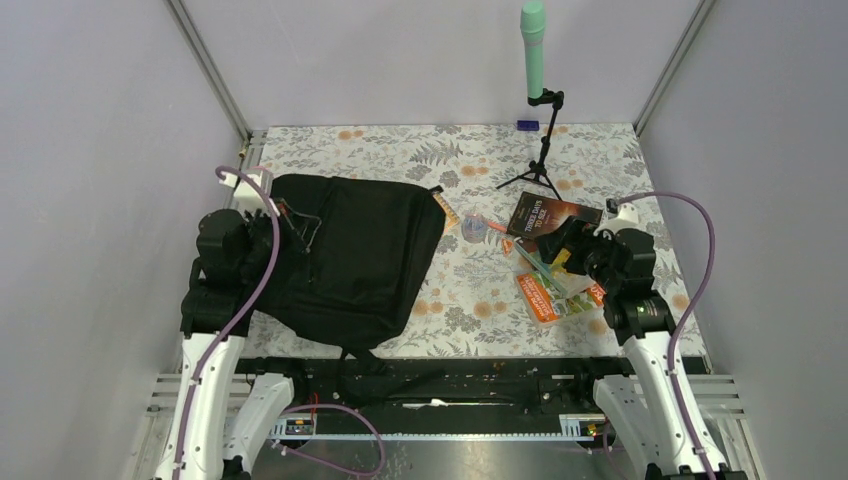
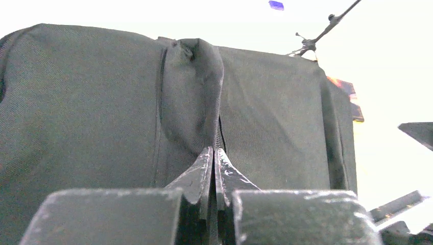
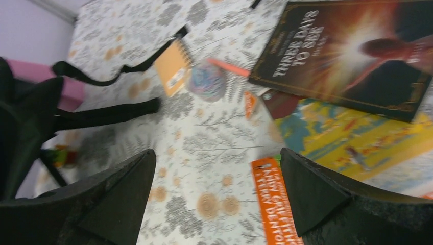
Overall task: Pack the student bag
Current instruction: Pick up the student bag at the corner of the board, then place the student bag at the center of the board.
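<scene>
Black bag (image 1: 350, 255) seen held up by the left tool over the left half of the floral worktop (image 1: 330, 150), close against the left arm. Filled nearly the whole left wrist view (image 2: 102, 102) as dull woven fabric with one raised fold running up the middle. Left tool (image 2: 214, 153) pressed together on the foot of that fold, pinching the cloth just beside a short run of zip teeth. Same tool (image 1: 290, 225) found at the bag's left edge from above.

Black strap (image 3: 122, 66) trailed off the bag's far right corner onto the worktop. Orange notepad (image 3: 173, 66) lay at the strap's end, touching it. Multicoloured ball (image 3: 207, 81) sat just beside the notepad, with an orange pen (image 3: 230, 66) against its far side.

Further right, a dark book (image 3: 347, 56) titled "Three Days to See" lay partly over a yellow picture book (image 3: 352, 138). Orange-spined book (image 3: 273, 199) lay at the near edge of that pile.

Right tool (image 3: 217, 158) hung above the pile of books, fingers spread wide, gripping nothing. Seen from above (image 1: 560, 240) over the pile.

Thin black stand (image 1: 541, 160) stood near the far edge, carrying an upright green cylinder (image 1: 533, 50). Small purple block (image 1: 527, 125) lay just behind it.
</scene>
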`<action>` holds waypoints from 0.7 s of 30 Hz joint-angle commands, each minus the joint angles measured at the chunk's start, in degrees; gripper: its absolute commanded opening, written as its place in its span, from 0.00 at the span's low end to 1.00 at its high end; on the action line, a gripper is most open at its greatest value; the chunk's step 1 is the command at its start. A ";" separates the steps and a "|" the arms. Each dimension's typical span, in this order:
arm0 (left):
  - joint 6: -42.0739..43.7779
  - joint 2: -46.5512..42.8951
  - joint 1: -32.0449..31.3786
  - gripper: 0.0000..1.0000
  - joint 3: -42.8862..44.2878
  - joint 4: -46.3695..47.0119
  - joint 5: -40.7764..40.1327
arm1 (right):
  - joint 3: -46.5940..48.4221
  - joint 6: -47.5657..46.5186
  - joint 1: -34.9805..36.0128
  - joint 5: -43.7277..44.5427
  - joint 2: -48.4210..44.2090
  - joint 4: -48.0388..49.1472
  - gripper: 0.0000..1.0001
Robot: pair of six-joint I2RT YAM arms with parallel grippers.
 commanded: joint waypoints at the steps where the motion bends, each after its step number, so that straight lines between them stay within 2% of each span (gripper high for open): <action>1: -6.65 2.19 -2.37 0.00 5.78 16.64 8.17 | 2.77 7.10 -0.24 -13.96 3.94 5.38 0.98; 4: -8.94 3.98 -5.77 0.00 6.18 19.75 4.63 | 3.06 9.92 -0.10 -19.59 6.48 8.58 0.98; 6: -10.86 5.18 -8.01 0.00 5.91 21.84 1.13 | 3.54 10.70 0.93 -20.23 7.04 9.20 0.98; 12: -12.88 10.43 -12.36 0.00 3.73 25.73 -4.42 | 6.69 10.27 12.35 -12.82 9.36 7.95 0.98; 21: -13.26 14.15 -12.38 0.00 1.18 24.06 -3.31 | 3.18 16.28 21.57 -8.87 12.96 18.16 0.98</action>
